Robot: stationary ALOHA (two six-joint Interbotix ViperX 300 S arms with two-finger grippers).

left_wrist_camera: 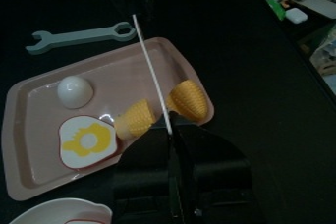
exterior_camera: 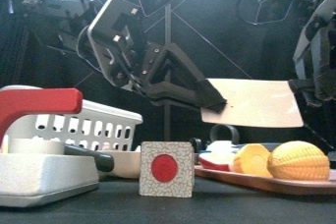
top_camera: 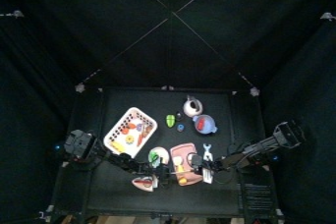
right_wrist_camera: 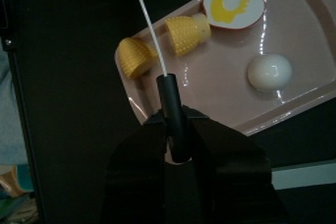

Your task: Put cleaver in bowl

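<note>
Top slanting down, far; front table-level, near; wrists share pink tray (left_wrist_camera: 39, 159).

- Two black robot arms, the left arm (top_camera: 82, 143) and the right arm (top_camera: 269, 147)
- Each arm is made of chunky black blocks joined together
- Thin black cables loop by the arms
- The left gripper (exterior_camera: 217, 98) has flat, dark jaws
- Small shiny spots show on the black parts

Robot lab test pen: black curtains (top_camera: 53, 61) enclose a small black table (top_camera: 223, 110); two black arms over toy food on a pink tray (left_wrist_camera: 39, 95).
</note>
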